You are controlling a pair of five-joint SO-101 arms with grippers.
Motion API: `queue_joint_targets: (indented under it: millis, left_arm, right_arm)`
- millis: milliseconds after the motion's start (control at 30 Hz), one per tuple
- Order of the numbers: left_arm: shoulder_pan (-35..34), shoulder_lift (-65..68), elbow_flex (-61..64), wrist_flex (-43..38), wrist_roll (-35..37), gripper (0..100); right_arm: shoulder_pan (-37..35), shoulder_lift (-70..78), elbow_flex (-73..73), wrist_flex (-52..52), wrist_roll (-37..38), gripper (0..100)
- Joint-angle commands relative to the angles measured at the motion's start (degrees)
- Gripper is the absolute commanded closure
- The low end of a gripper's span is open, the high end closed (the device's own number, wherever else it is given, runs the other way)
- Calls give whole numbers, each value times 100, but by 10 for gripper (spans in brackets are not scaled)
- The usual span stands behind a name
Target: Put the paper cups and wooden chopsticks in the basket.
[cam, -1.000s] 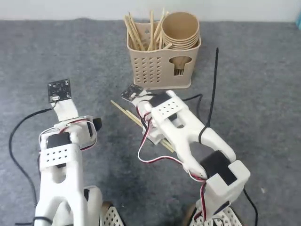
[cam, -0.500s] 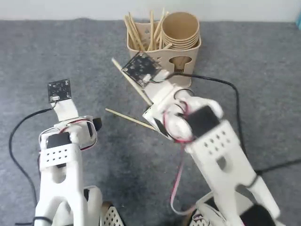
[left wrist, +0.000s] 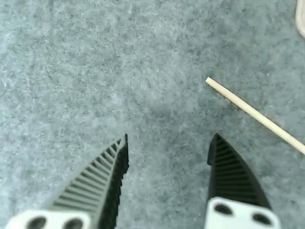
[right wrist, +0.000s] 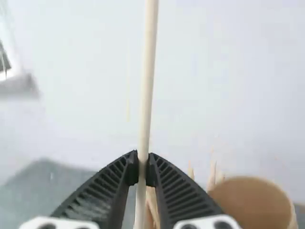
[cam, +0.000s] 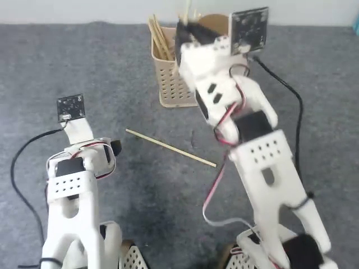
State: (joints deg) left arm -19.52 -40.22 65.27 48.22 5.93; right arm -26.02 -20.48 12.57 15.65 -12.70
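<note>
**1 stick over the basket, 1 left on the carpet**

The grey carpet carries everything. The right arm reaches up over the basket, while the left arm sits well apart from the basket, on its open front side.

The basket holds the stacked paper cups in 1 compartment. A bundle of standing chopsticks leans in the compartment beside them.

The right gripper hangs above the basket, its fingers clamped on the held chopstick. That stick stands close to upright and runs straight through the grip. The left gripper points at bare carpet with its fingers wide apart and nothing between them. The loose chopstick lies flat in front of the basket, near the left gripper but not touching it.

The step in hand looks like dropping the held stick in with the others.
- Keep the stick upright and bring it down over the bundle's compartment, not over the cups.
- Let the lower tip pass below the rim before the fingers part. If it is released high, it may bounce off the rim or tip out.
- Descend slowly so the stick slides between the leaning sticks and does not lever them out.

After that, 1 stick remains to collect.
</note>
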Motion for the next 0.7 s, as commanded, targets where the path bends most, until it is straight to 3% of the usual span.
queue_joint_targets:
  millis: [0,133,233,433,667]
  left_arm:
    - [-18,-9,-268,-149,53,739]
    - [-18,-9,-268,-149,53,739]
    - [-18,-9,-268,-149,53,739]
    - [-18,-9,-268,-149,44,739]
    - [-9,-9,-268,-149,44,739]
  right_arm:
    - [207,523,-308,-1305,-158,991]
    - [321,1358,-316,-2378,-35,991]
    - [347,1956,-316,-2897,589,990]
    - [330,2686,-343,-3116,1231,984]
    - [295,2668,-747,-1842,1231,731]
